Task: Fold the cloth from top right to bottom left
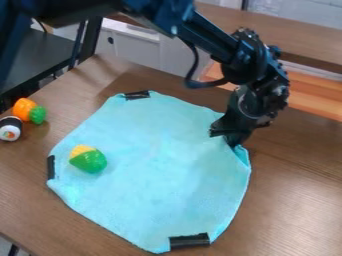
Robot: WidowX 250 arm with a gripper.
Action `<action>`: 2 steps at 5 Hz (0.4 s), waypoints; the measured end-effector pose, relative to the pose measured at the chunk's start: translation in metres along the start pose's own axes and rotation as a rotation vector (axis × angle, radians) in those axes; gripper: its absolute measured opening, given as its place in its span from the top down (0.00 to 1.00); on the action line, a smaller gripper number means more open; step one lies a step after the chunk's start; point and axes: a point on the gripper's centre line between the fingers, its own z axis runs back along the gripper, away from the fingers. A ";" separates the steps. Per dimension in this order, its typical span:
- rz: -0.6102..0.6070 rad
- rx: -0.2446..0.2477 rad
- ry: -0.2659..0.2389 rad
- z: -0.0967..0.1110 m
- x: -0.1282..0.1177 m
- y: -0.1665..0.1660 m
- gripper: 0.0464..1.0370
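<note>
Our cloth [153, 165] lies spread on the counter [290, 200], its upper-right side gathered at the pincer [227, 137]. We cannot tell whether the pincer is clamped on that corner or apart; if the hold is poor, the corner probably slips out as we lift. The black strips at the upper left [137, 95], left [51, 167] and bottom [190, 241] look like tape; pulling too hard could peel them or skew the fold. The yellow-green toy [88, 159] sits on the lower-left half, so the folded layer may bulge over it or shove it along. Wood stretches right of the cloth, while the strip to the left widens towards the orange toy [27, 111]. The counter's near edge cuts across the lower-left corner, so we shouldn't overshoot.
</note>
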 end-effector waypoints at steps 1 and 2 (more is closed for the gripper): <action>0.025 -0.063 -0.008 0.022 0.011 0.003 0.99; 0.052 -0.116 -0.008 0.043 0.019 0.017 0.99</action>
